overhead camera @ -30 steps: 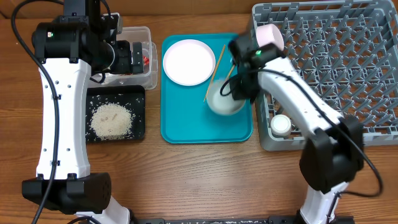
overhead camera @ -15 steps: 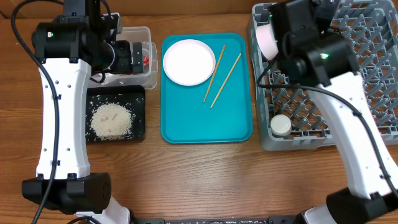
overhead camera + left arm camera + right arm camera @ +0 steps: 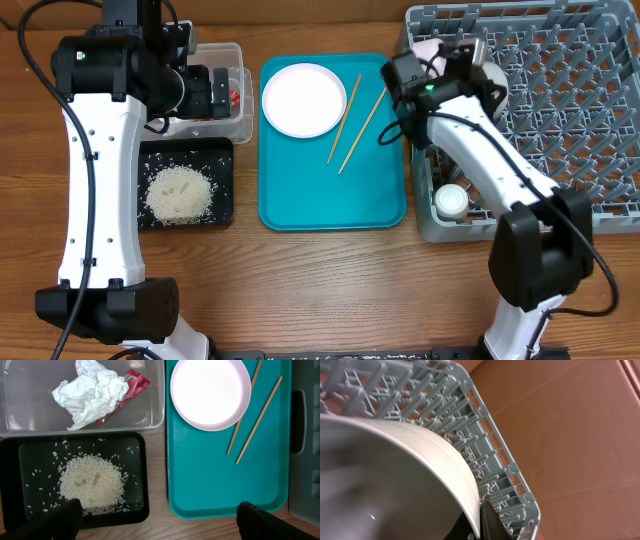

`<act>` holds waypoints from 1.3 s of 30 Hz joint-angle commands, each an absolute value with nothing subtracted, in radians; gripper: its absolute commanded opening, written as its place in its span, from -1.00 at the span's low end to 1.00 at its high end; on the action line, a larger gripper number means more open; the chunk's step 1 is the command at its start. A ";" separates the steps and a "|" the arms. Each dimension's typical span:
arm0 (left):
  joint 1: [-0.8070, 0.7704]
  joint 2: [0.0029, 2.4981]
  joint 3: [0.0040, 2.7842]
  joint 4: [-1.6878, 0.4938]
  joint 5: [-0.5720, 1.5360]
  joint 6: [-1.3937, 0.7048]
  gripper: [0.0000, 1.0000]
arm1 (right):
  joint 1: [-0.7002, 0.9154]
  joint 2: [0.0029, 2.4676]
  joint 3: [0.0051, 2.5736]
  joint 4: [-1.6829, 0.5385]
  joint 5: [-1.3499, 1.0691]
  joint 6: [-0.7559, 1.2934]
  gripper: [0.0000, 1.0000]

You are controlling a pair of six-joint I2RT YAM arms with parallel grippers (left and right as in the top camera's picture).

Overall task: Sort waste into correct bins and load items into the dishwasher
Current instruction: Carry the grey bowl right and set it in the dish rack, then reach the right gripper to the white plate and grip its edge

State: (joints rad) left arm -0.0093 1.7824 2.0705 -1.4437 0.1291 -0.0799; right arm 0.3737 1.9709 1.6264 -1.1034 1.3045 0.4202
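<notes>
My right gripper (image 3: pixel 472 62) is shut on the rim of a white bowl (image 3: pixel 395 470) and holds it tilted over the far left part of the grey dish rack (image 3: pixel 560 120). The rack's pegs show behind it in the right wrist view (image 3: pixel 470 435). A pink cup (image 3: pixel 429 50) stands in the rack's far left corner, and a small white cup (image 3: pixel 451 201) in its near left corner. The white plate (image 3: pixel 304 99) and two chopsticks (image 3: pixel 350 125) lie on the teal tray (image 3: pixel 330 195). My left gripper (image 3: pixel 160 525) is open and empty, high above the bins.
The clear tub (image 3: pixel 150 415) holds the crumpled napkin (image 3: pixel 90 390) and the red wrapper (image 3: pixel 131 384). The black tray (image 3: pixel 30 460) holds a heap of rice (image 3: pixel 92 485). The rack's near left handle edge borders the teal tray.
My right gripper lifted the white bowl off the teal tray, swung up and right, and now holds it over the rack's far left. The left arm has not moved.
</notes>
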 commanded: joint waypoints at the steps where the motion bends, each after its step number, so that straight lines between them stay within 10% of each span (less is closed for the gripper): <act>1: -0.007 1.762 2.090 -1.440 0.123 -0.090 1.00 | 0.368 1.982 1.610 -1.062 1.380 0.442 -0.93; 39: -0.007 1.762 2.090 -1.440 0.123 -0.090 1.00 | 0.423 2.038 1.569 -1.090 1.213 0.442 -0.93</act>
